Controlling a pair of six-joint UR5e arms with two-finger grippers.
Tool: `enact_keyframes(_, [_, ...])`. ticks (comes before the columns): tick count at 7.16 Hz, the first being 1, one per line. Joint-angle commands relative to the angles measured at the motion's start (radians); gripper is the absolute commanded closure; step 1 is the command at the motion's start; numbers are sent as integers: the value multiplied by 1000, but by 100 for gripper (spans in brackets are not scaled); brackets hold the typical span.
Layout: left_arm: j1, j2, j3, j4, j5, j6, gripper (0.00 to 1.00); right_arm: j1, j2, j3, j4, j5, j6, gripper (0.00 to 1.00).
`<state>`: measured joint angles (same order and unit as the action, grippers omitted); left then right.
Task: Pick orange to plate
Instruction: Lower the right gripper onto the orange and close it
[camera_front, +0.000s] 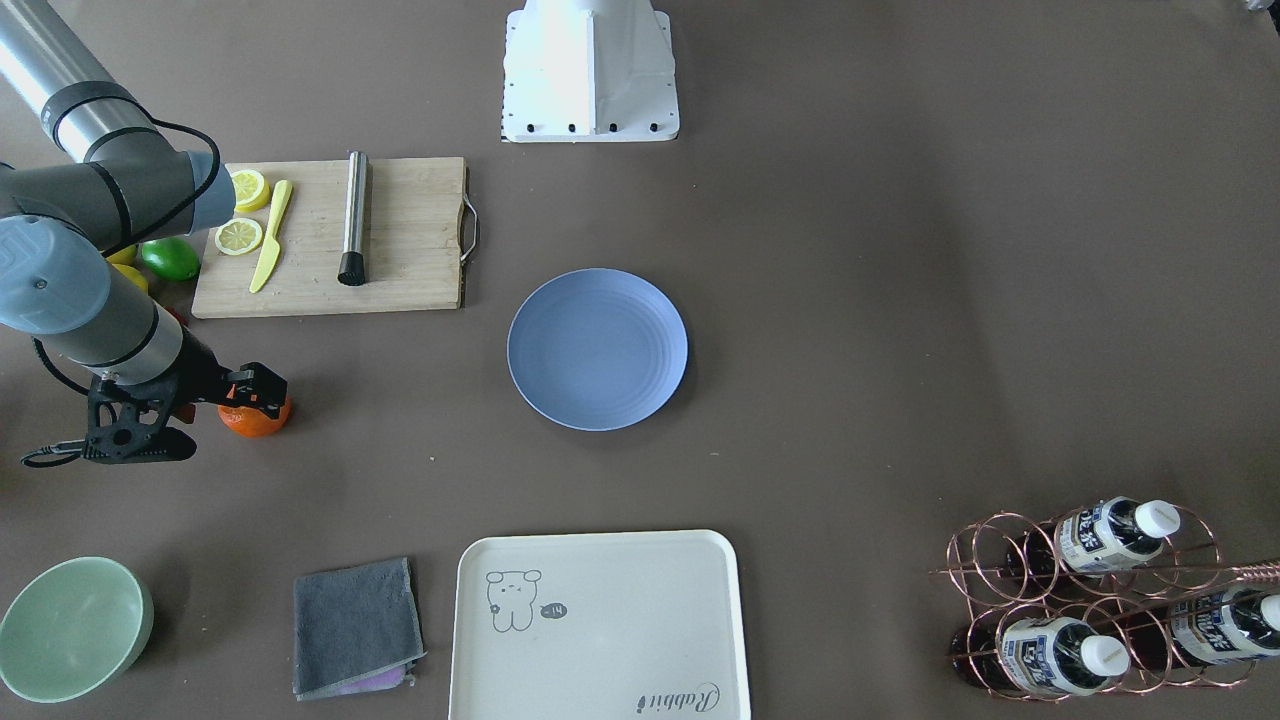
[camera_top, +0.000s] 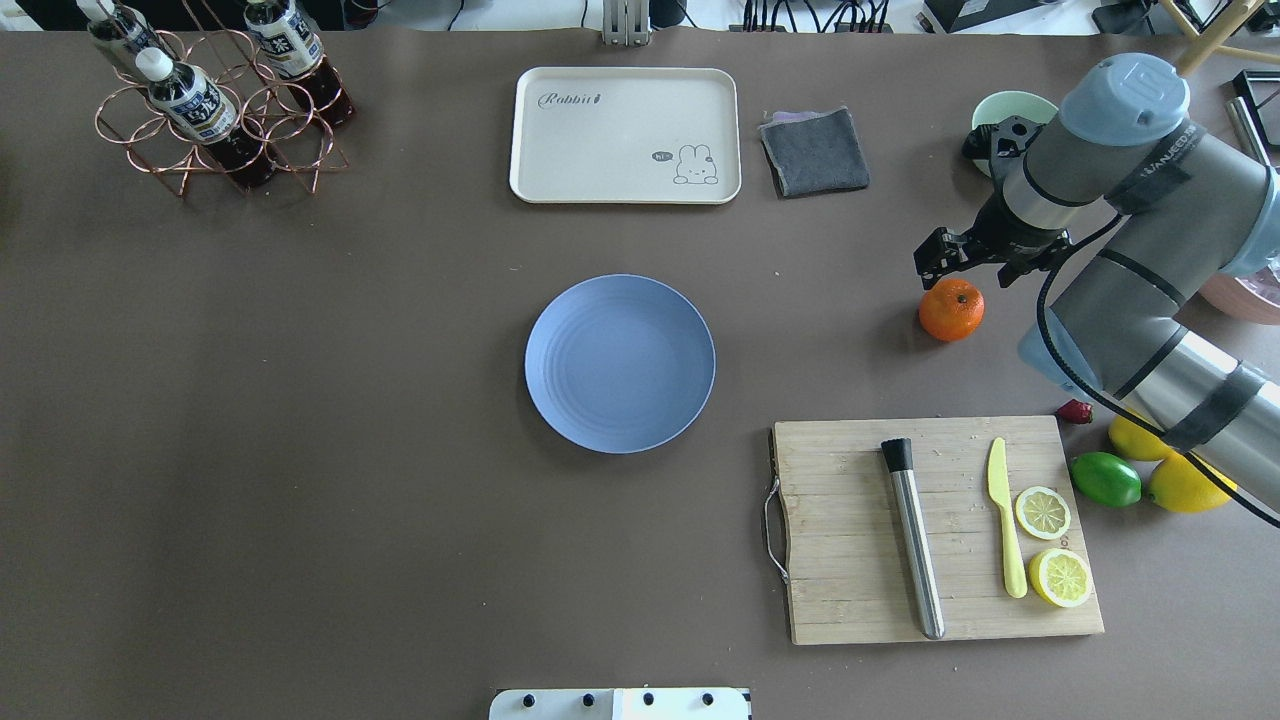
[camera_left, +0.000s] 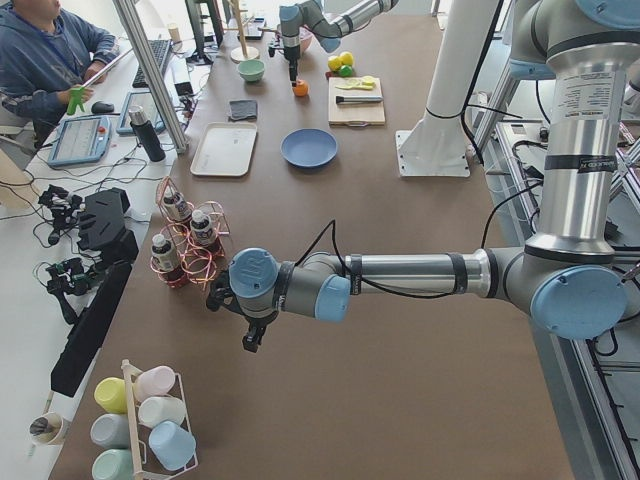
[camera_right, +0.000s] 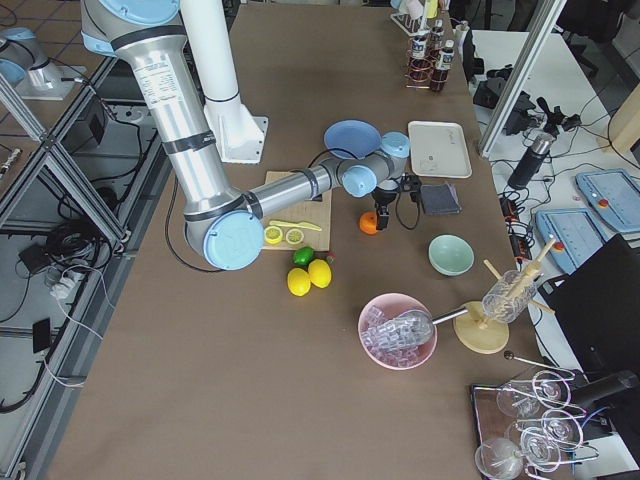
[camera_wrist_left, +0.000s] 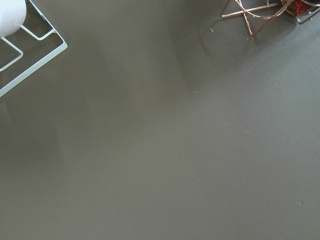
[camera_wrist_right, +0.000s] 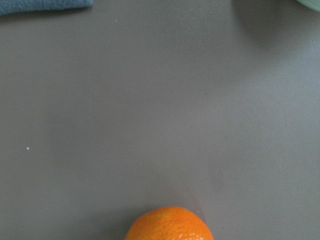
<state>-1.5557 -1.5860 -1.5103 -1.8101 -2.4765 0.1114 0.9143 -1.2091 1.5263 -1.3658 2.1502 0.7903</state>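
The orange rests on the brown table at the robot's right, apart from the blue-lavender plate, which lies empty at the table's middle. My right gripper hovers just over the orange, fingers pointing down and seemingly open, holding nothing. In the right wrist view only the top of the orange shows at the bottom edge, with no fingers in sight. My left gripper hangs high over bare table near the bottle rack, far from both; whether it is open or shut I cannot tell.
A cutting board with a metal rod, yellow knife and lemon slices lies near the robot's right side. A lime and lemons sit beside it. A green bowl, grey cloth, cream tray and bottle rack line the far edge.
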Motion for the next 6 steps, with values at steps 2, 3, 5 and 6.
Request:
enact_keyframes(2, [0,11,-1,-1,-5,5,2,-25,-6,-17,25,-30,24,0])
enact_keyframes(3, [0,18,-4,-6,-5,7,2,-40,2,-17,27,-32,62,0])
enact_keyframes(5, [0,18,-1,-8,-4,7,2,-52,2,-17,27,-42,66,0])
enact_keyframes(6, [0,20,-2,-8,-4,7,2,-55,-1,-17,27,-44,66,0])
